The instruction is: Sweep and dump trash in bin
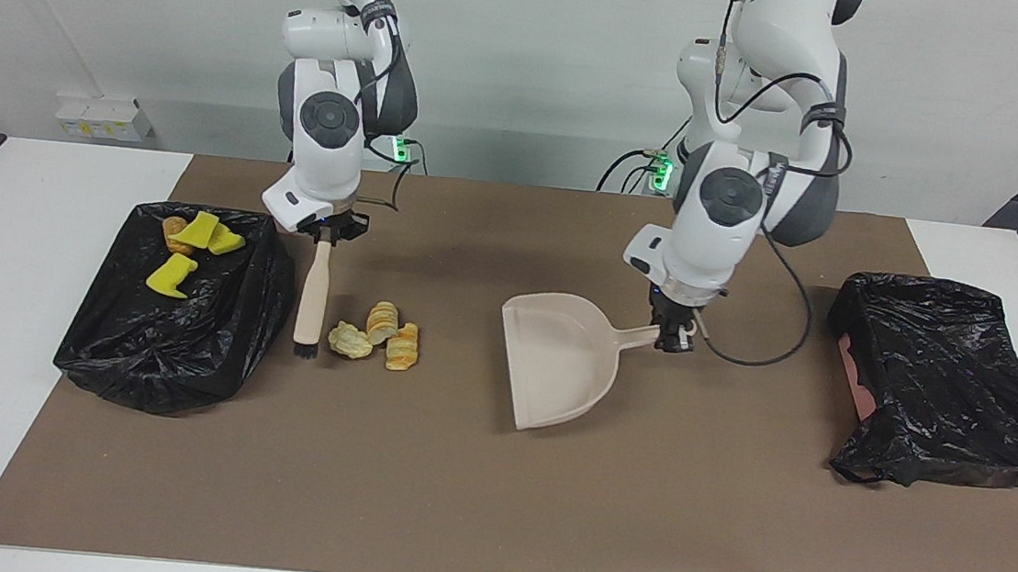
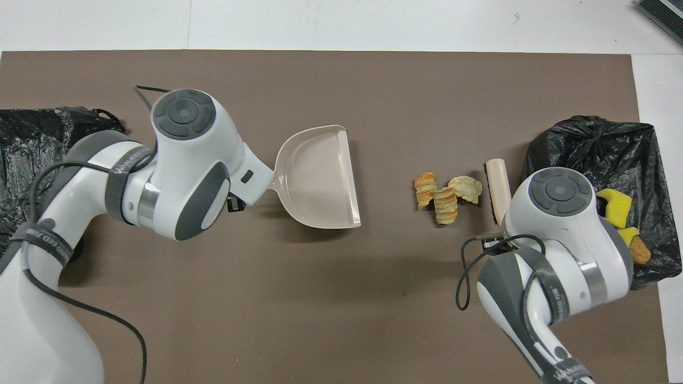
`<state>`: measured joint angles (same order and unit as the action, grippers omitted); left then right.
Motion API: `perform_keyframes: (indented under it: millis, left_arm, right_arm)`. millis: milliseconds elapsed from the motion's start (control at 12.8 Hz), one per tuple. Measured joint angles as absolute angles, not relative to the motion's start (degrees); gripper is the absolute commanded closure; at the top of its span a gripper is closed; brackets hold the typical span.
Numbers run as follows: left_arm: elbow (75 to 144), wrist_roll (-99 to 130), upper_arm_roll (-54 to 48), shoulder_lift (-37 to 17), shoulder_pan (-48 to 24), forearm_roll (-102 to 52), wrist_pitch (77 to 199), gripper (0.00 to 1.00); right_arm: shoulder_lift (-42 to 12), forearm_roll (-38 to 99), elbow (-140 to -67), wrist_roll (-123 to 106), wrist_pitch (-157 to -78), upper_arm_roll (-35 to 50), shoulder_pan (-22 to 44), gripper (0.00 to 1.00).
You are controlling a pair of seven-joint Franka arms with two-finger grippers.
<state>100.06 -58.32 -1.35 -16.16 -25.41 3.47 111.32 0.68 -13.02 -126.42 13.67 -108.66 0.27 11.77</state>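
three pastries (image 1: 376, 333): on the mat, between brush (image 1: 312, 301) and dustpan (image 1: 558, 360)
bin (image 1: 175, 312): holds yellow wedges (image 1: 195, 249)
right end effector (image 1: 327, 231): clamped on brush
left end effector (image 1: 672, 335): clamped on dustpan handle

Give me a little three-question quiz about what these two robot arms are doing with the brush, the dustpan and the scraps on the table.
1. True or false: the dustpan already holds the three pastries.
2. Which gripper holds the brush? A) left B) right
3. Fill in: the yellow wedges lie in the black-lined ____.

Key: 1 false, they lie on the mat between brush and dustpan. 2 B, the right gripper; the left gripper holds the dustpan's handle. 3 bin.
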Motion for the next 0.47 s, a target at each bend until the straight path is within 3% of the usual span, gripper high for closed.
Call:
perform_keyframes:
  millis: [470]
  left_arm:
    - [102.3,-45.3,-1.5,-16.1,-32.3,4.3,111.2,1.0]
  right_arm:
    - [-6.2,-10.7,-126.2,13.7,-113.9,0.8,15.6,1.0]
